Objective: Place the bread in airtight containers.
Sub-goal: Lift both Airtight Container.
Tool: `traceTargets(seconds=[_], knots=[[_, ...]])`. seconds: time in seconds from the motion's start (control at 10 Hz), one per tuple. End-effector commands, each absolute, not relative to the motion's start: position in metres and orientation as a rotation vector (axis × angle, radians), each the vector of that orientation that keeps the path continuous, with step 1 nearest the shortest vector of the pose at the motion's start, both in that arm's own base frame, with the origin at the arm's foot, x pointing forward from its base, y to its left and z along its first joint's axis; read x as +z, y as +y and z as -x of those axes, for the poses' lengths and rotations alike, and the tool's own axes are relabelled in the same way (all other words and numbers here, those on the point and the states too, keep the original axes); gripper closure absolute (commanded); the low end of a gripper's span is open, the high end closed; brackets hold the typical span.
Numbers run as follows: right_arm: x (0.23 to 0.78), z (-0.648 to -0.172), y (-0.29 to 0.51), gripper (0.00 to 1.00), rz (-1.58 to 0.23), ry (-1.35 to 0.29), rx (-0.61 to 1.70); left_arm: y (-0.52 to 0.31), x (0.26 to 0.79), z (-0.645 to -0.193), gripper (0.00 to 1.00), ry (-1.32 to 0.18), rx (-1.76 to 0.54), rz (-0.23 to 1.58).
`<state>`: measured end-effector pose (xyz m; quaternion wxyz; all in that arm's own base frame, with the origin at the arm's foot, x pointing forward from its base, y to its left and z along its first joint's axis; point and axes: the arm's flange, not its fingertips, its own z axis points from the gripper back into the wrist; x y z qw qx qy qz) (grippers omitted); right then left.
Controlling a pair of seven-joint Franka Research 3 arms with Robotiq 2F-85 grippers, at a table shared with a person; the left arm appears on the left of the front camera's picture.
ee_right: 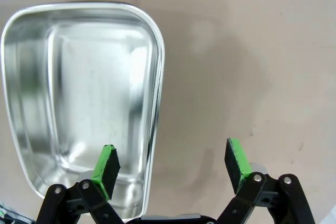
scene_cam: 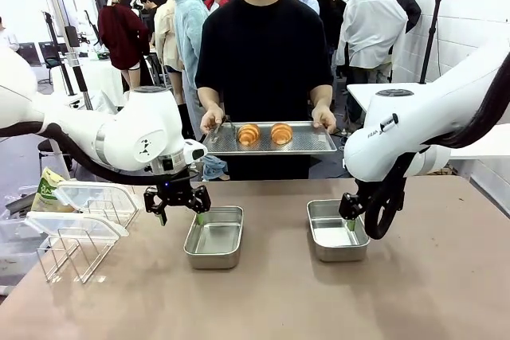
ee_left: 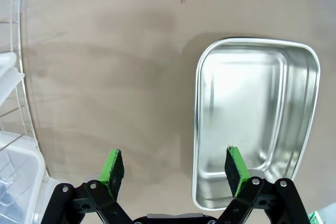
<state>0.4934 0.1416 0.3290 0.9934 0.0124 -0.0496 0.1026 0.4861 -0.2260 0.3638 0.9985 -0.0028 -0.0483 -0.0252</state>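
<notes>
Two golden-brown pieces of bread (scene_cam: 249,134) (scene_cam: 281,133) lie side by side on a flat metal tray (scene_cam: 307,143) that a person holds in both hands beyond the table's far edge. Two open steel containers rest on the table, one at centre left (scene_cam: 214,237) (ee_left: 257,119) and one at centre right (scene_cam: 336,230) (ee_right: 84,98). Both are bare inside. My left gripper (scene_cam: 177,204) (ee_left: 173,167) hangs open over the left container's rim. My right gripper (scene_cam: 351,211) (ee_right: 172,163) is open above the right container's edge.
A wire rack (scene_cam: 76,252) (ee_left: 16,77) with clear plastic lids (scene_cam: 89,197) stands at the table's left. A green packet (scene_cam: 49,189) sits behind it. Brown tabletop lies bare in front of and between the containers.
</notes>
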Motion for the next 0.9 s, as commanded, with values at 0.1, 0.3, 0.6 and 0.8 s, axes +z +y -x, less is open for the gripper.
traceTargets(seconds=[0.1, 0.3, 0.6, 0.8], knots=[[0.311, -0.502, 0.142, 0.00, 0.007, -0.113, 0.174, -0.234, 0.347, -0.501, 0.00, -0.097, -0.008, 0.004], [0.303, -0.505, 0.138, 0.00, 0.014, -0.117, 0.164, -0.237, 0.338, -0.505, 0.00, -0.095, -0.005, 0.013], [0.298, -0.511, 0.134, 0.00, 0.020, -0.138, 0.137, -0.234, 0.331, -0.510, 0.00, -0.092, 0.012, 0.034], [0.295, -0.514, 0.133, 0.00, 0.014, -0.143, 0.138, -0.233, 0.329, -0.511, 0.00, -0.087, 0.017, 0.030]])
